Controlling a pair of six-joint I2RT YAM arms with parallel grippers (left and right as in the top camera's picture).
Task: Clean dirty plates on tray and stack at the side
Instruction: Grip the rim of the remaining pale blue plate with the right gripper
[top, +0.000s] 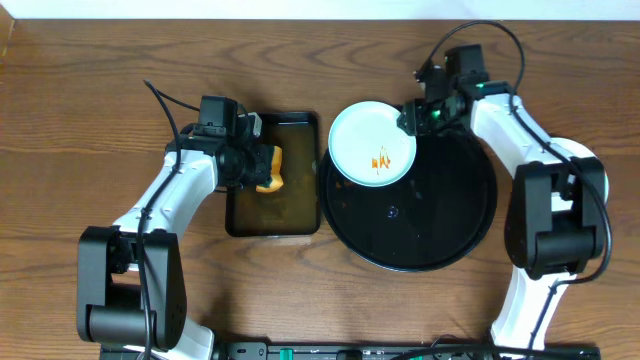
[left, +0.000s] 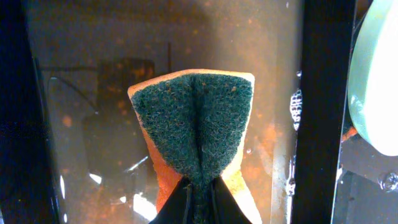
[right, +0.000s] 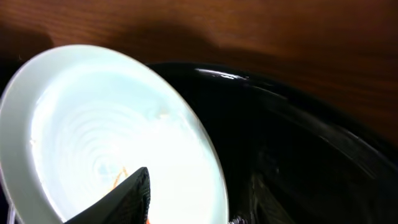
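Observation:
One pale bluish-white plate (top: 372, 143) with an orange sauce smear at its centre rests on the far-left rim of the round black tray (top: 440, 225). My right gripper (top: 410, 120) is closing on the plate's right rim. In the right wrist view one finger (right: 140, 186) lies on top of the plate (right: 93, 124) and the other is in view beyond its rim. My left gripper (top: 250, 160) is shut on an orange sponge (top: 270, 170) with a green scrub face (left: 196, 130), over the brownish water. Its fingers (left: 198, 202) pinch the sponge's near end. Another white plate is partly in view at the far right.
A rectangular black tray (top: 300, 120) of brownish water (left: 87, 124) stands just left of the round tray (right: 298, 143). The plate's edge (left: 376, 81) shows at the right of the left wrist view. Bare wooden table surrounds both trays.

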